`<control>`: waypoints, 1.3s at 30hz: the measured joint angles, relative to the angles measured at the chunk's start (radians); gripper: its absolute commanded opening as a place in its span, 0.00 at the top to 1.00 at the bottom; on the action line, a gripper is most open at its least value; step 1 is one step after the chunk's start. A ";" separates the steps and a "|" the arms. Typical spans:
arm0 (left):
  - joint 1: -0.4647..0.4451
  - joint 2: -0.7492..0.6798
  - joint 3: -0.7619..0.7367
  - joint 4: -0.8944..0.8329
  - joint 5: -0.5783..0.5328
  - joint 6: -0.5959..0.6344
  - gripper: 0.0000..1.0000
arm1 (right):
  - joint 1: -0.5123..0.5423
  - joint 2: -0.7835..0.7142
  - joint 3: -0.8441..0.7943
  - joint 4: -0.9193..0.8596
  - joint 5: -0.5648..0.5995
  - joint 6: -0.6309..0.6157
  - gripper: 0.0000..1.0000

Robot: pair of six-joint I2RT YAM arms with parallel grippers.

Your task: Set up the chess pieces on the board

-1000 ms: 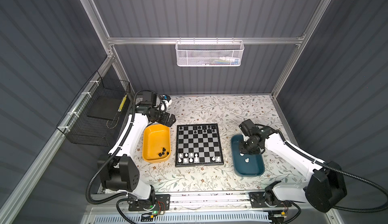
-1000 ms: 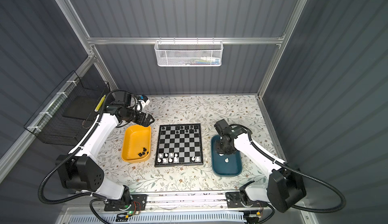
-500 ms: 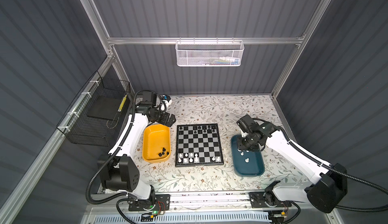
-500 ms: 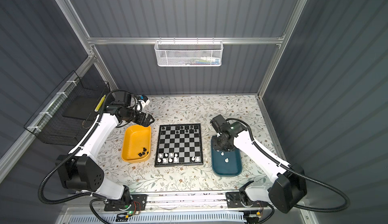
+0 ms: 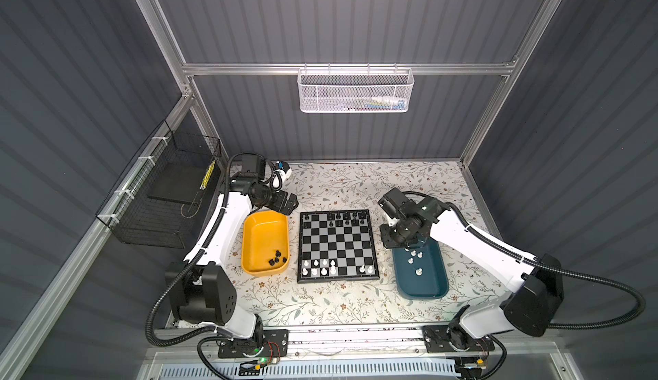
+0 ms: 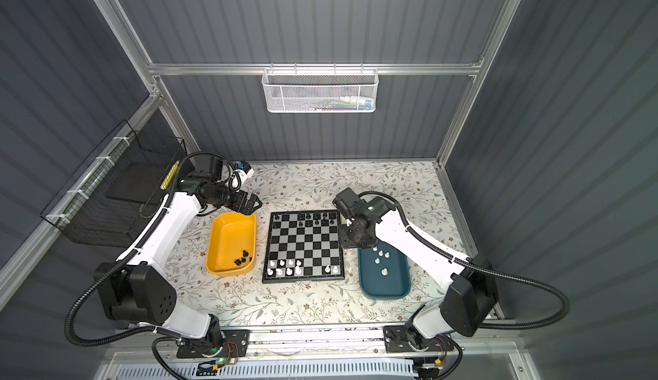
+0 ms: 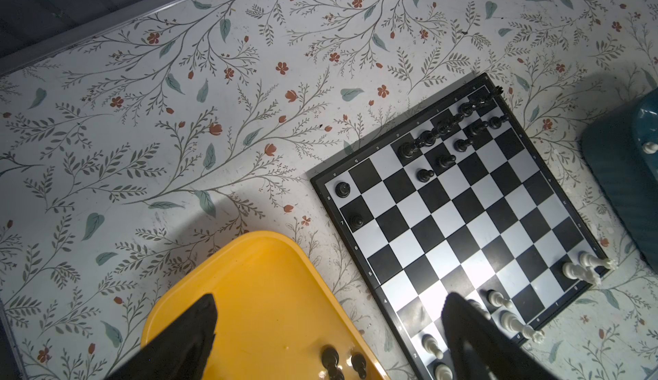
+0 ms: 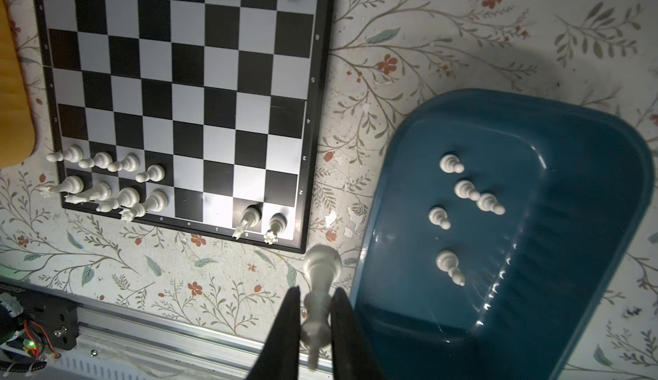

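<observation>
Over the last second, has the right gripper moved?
Yes. The right gripper, holding a white chess piece, has shifted off the teal tray towards the board.

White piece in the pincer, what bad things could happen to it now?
1. The right pincer pinches the white piece only by its thin upper part, so it may swing or slip out.
2. The free back-row squares on the board lie between standing white pieces, so the pincer could knock one over.

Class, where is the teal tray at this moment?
In both top views the teal tray lies on the table, just right of the board.
</observation>
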 measured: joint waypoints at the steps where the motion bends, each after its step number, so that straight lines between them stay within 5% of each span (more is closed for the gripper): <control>1: 0.000 0.000 0.000 0.000 0.000 0.000 0.00 | 0.011 0.010 0.010 0.000 0.000 0.001 0.82; 26: 0.000 -0.038 0.000 0.000 0.020 0.000 0.00 | 0.227 0.210 0.092 0.103 -0.039 0.061 0.82; 39: 0.000 -0.102 -0.011 -0.059 0.192 0.061 0.00 | 0.283 0.292 0.122 0.136 -0.055 0.070 0.82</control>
